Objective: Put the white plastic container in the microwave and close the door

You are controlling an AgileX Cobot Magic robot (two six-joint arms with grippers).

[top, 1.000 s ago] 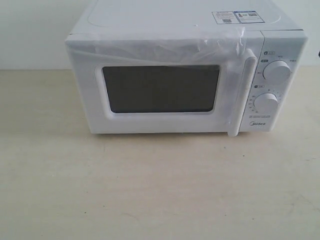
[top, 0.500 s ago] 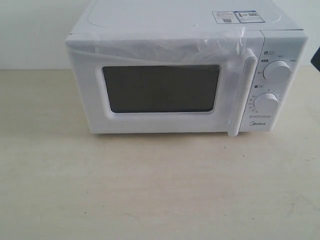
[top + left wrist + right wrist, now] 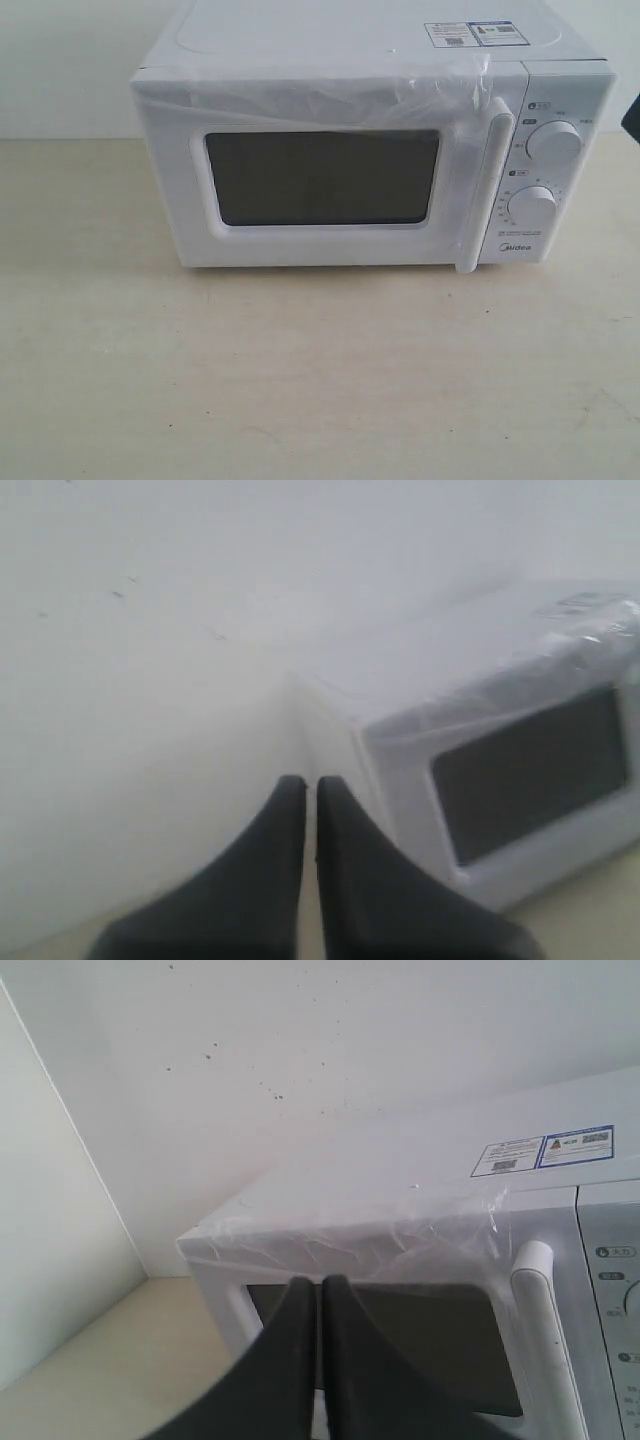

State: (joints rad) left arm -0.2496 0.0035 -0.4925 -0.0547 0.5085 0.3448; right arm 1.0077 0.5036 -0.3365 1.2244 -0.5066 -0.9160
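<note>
Microwave (image 3: pixel 370 60) on table (image 3: pixel 300 380), door (image 3: pixel 320 180) closed, crinkled film (image 3: pixel 330 100) across it

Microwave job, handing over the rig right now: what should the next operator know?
Left gripper: shut, empty, off the microwave's left corner, touching nothing.
Right gripper: shut, empty, facing the door, touching nothing.
Door: closed; no gripper on its handle.
White plastic container: in no view; the dark window hides the inside.
Done: door closed; whether the container is inside cannot be told.
Left: check that; if not, find it, open, load, close.
</note>
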